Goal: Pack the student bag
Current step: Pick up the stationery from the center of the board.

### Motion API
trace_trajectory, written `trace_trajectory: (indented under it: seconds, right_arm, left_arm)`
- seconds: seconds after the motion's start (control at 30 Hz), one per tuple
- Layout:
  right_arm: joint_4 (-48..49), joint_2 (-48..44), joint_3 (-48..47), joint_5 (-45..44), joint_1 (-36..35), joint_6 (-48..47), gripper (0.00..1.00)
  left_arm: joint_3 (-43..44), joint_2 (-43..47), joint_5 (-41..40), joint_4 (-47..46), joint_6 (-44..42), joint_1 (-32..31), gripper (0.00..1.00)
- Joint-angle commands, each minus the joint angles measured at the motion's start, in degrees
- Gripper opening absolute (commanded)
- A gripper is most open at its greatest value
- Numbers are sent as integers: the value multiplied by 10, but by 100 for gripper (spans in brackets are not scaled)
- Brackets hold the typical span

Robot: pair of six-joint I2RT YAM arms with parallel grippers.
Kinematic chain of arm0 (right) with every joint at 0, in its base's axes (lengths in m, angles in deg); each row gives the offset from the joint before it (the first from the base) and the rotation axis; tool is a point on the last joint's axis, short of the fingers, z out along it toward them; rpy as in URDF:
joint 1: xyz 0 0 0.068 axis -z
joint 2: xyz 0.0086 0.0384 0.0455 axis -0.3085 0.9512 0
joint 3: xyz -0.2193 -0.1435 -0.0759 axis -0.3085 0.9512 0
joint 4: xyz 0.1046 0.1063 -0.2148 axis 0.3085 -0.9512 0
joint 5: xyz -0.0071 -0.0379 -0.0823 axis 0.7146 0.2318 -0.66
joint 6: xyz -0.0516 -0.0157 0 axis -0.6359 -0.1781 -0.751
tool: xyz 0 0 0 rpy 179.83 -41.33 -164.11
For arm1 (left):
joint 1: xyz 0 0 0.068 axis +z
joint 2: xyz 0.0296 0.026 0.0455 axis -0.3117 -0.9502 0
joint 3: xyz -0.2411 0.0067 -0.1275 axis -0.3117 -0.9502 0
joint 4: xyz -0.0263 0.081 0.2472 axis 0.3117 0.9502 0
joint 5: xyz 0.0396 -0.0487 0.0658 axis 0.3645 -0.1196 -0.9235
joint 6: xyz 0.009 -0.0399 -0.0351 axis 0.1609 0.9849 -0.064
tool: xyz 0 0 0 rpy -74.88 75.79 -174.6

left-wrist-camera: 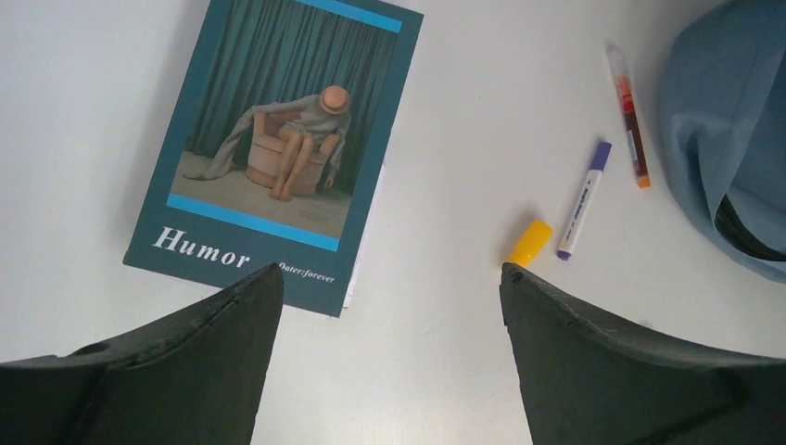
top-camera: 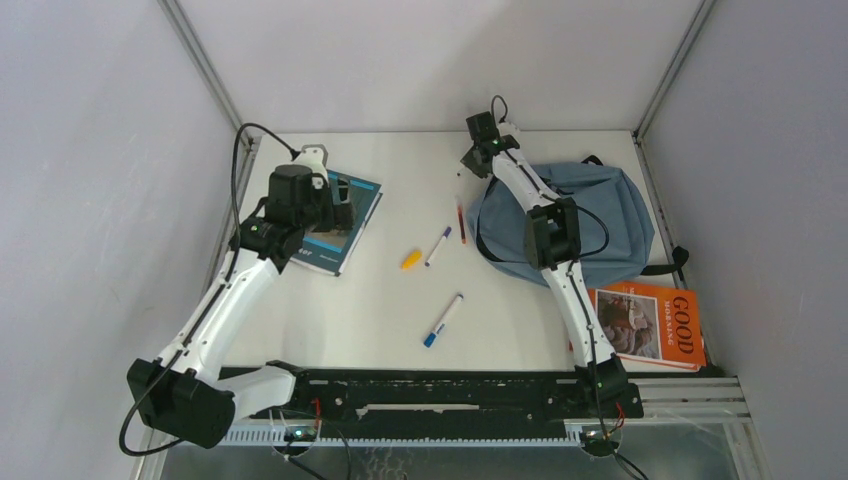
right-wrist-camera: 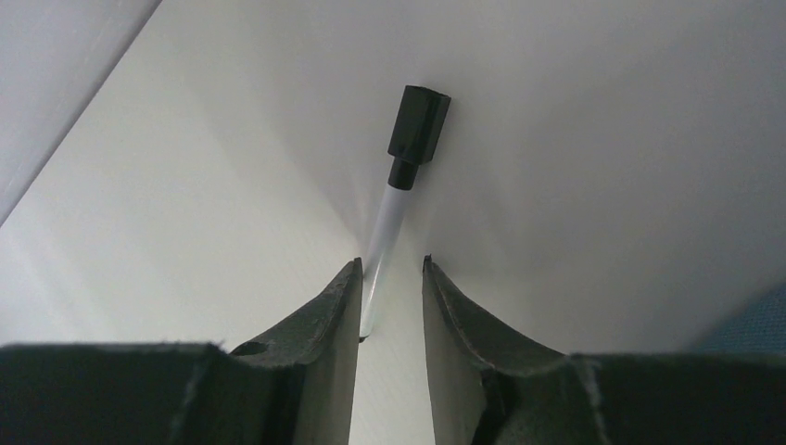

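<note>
Packing looks barely begun: nothing can be seen inside the student bag [top-camera: 615,215], and both books and most pens lie loose on the tabletop [top-camera: 400,310]. The bag lies flat at the far right, soft grey-blue and slack. A dark gap along its edge in the left wrist view suggests an open zip.

The orange book [top-camera: 650,322] lies just near of the bag, and the teal book [left-wrist-camera: 278,148] lies far left. The left gripper [left-wrist-camera: 389,273] hangs over the teal book with its fingers spread wide and empty. The right gripper [right-wrist-camera: 391,264], low beside the bag's far left corner, has its fingers drawn narrow around a black-capped pen [right-wrist-camera: 394,199], apparently holding it.

Between the books lie a blue-capped marker [top-camera: 441,320], a purple-capped marker [left-wrist-camera: 584,199], a red pen [left-wrist-camera: 628,116] and a small yellow piece [left-wrist-camera: 529,242].
</note>
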State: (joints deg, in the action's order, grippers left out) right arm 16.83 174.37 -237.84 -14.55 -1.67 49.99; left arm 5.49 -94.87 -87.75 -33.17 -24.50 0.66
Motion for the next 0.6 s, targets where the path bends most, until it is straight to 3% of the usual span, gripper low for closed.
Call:
trace_trajectory:
  seconds: [0.0, 0.57]
  right_arm:
    - [-16, 8, -24, 8, -4, -4, 37]
    - [-43, -4, -4, 21, -17, -24, 21]
  left_arm:
    - [-16, 16, 4, -10, -13, 1, 91]
    - [-27, 27, 4, -11, -19, 0, 91]
